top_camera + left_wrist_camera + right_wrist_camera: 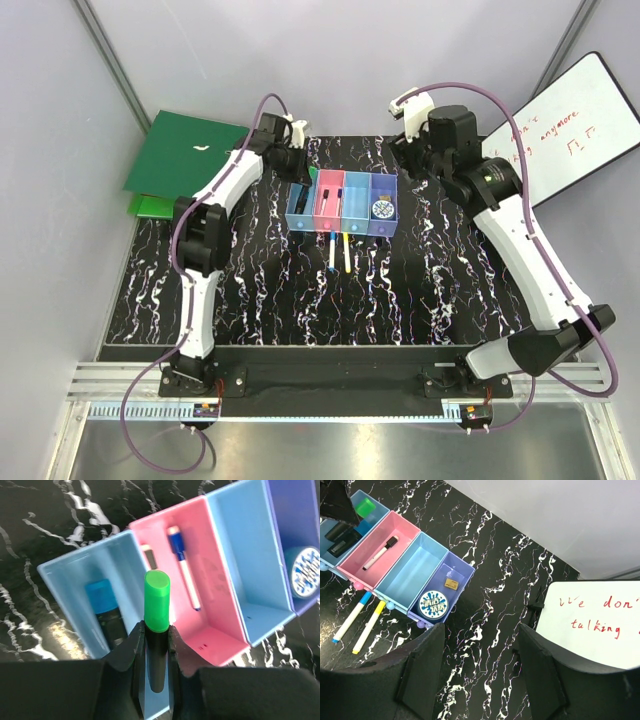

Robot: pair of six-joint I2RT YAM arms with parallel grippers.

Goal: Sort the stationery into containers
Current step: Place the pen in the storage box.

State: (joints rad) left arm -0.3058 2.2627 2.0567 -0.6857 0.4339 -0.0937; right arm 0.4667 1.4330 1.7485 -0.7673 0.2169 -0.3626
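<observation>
The four joined bins (pixel 356 228) stand at the table's back middle. My left gripper (pixel 157 630) is shut on a black marker with a green cap (pixel 157 600) and holds it over the left light blue bin (pixel 75 580), which holds a blue-capped black marker (pixel 102 597). The pink bin (pixel 215 610) holds a white pen with a blue cap (pixel 182 565) and a second item at its left wall. The round blue-white disc (pixel 433 603) lies in the violet bin (pixel 462 562). My right gripper (pixel 480 645) is open and empty, right of the bins.
Two white pens, one blue-capped (pixel 351 620) and one yellow-capped (pixel 369 626), lie on the table in front of the bins. The second light blue bin (pixel 410 570) is empty. A green binder (pixel 190 150) lies at back left, a whiteboard (pixel 570 125) at back right.
</observation>
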